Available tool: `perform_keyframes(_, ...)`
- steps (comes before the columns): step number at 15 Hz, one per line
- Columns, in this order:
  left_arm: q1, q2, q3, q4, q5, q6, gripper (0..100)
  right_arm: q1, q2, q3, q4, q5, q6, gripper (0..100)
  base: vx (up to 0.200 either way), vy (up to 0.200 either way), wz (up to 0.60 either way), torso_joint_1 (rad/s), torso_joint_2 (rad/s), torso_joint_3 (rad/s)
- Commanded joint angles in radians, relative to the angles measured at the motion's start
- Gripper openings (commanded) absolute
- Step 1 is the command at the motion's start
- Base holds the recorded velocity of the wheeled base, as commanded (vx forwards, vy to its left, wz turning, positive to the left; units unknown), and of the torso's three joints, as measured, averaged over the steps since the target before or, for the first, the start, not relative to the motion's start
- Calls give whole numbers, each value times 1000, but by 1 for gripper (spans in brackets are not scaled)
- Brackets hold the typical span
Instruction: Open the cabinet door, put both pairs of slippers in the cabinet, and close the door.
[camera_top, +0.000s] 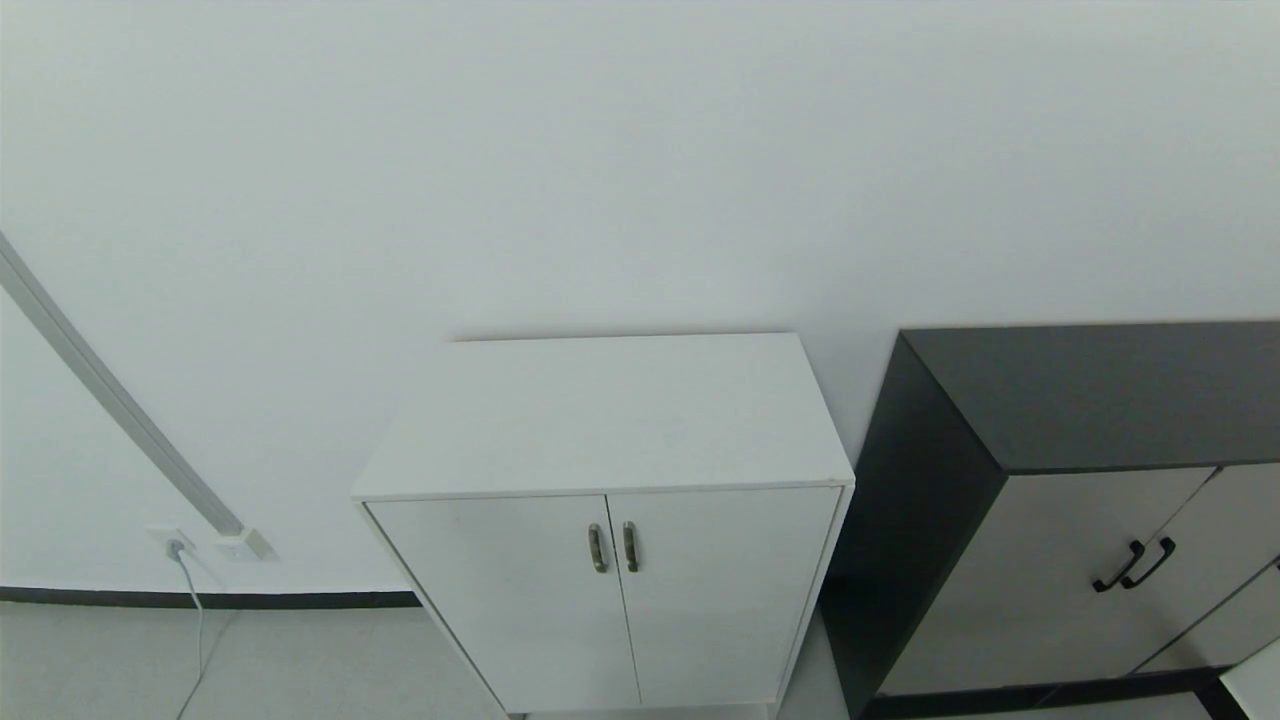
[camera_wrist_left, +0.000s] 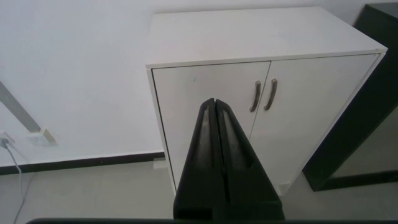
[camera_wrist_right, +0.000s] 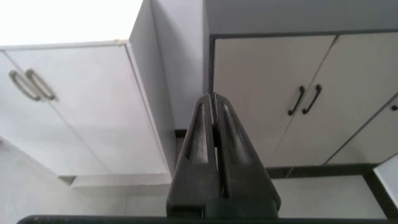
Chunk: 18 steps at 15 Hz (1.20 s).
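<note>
A white two-door cabinet (camera_top: 610, 560) stands against the wall, both doors closed, with two metal handles (camera_top: 613, 547) side by side at the middle. In the left wrist view the same cabinet (camera_wrist_left: 261, 93) faces my left gripper (camera_wrist_left: 215, 102), which is shut with nothing in it and held some way in front of the left door. My right gripper (camera_wrist_right: 214, 98) is shut and empty, in front of the gap between the white cabinet (camera_wrist_right: 81, 106) and the dark cabinet (camera_wrist_right: 292, 99).
A dark cabinet (camera_top: 1060, 500) with light doors and black handles (camera_top: 1135, 565) stands just right of the white one. A wall socket with a cable (camera_top: 180, 560) and a slanting conduit (camera_top: 110, 400) are on the left wall. Open floor (camera_top: 250, 660) lies left of the cabinet.
</note>
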Motion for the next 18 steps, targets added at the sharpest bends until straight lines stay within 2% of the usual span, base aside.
perform_keyframes(1,0,1,0,-2,0,2,0,-19,-43,-2,1,0,2,0,0,0,0,0,0,0)
perform_keyframes(18,0,1,0,-2,2,0,0,-19,-43,0,-1,8,5,0,0,0,0,0,0,0)
